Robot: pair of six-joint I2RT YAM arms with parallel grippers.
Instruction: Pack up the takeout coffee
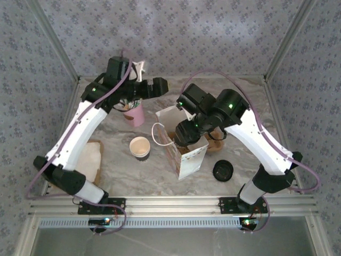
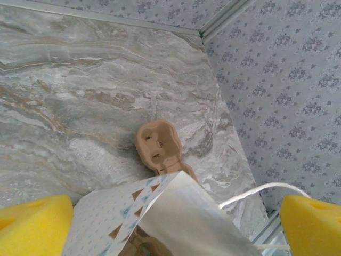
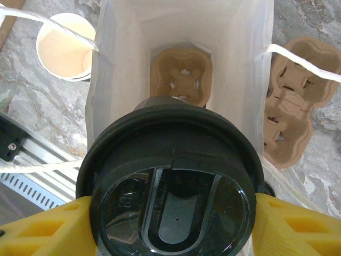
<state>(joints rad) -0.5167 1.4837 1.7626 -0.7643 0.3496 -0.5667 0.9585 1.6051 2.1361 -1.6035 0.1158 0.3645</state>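
Pictured: the right gripper [image 3: 173, 226] clamped a lidded coffee [image 3: 170, 165] by its sides and held it upright over the mouth of the white bag [image 3: 234, 42], with a carrier [image 3: 181, 74] lying on the bag's floor below. The left gripper [image 2: 173, 226], jaws spread wide and empty, hung just beside the bag's rim. A clean pack called for a slow, straight descent. The cup had to be kept level, clear of the paper walls and string handles [image 3: 298, 60], with no release until it sat in a carrier well. The left gripper could steady the rim. A second cup [image 1: 140, 148], uncovered, and a loose lid [image 1: 222, 170] lay on the table [image 1: 121, 176].
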